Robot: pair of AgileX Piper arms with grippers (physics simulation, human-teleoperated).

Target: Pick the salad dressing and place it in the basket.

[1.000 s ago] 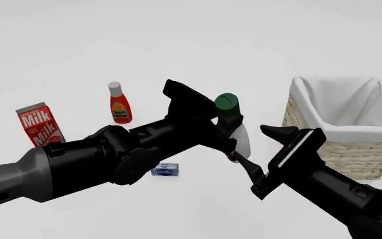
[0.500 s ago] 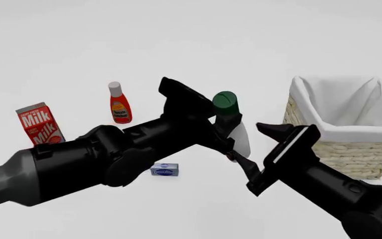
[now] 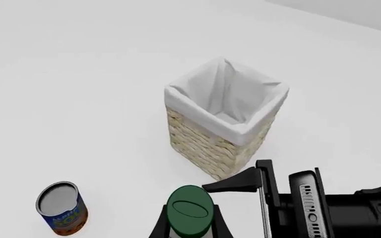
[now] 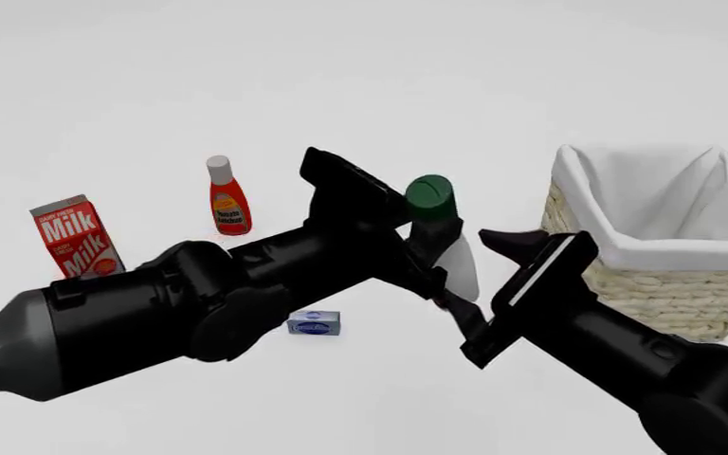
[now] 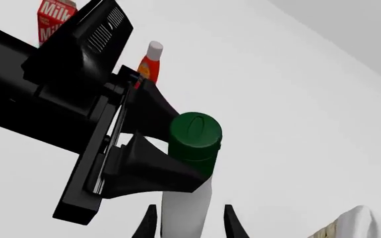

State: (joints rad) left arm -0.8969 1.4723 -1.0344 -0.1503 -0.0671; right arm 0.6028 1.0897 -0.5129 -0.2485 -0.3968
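Note:
The salad dressing point(image 4: 446, 227), a white bottle with a dark green cap, is held upright above mid-table. My left gripper point(image 4: 435, 256) is shut on its neck just below the cap; the cap point(image 3: 190, 214) shows between the fingers in the left wrist view. My right gripper point(image 4: 465, 272) is open, with its fingers on either side of the bottle's lower body point(image 5: 187, 208) and a small gap on each side. The tan wicker basket point(image 4: 667, 284) with white lining stands to the right of the bottle, and also shows in the left wrist view point(image 3: 204, 144).
A red milk carton point(image 4: 76, 237) and a red bottle with a white cap point(image 4: 227, 199) stand at the left. A small blue box point(image 4: 316, 324) lies under the left arm. A tin can point(image 3: 61, 208) stands on the table in the left wrist view.
My right gripper has moved left and up, closing in around the bottle's lower body. My left gripper and the bottle have shifted slightly up and left.

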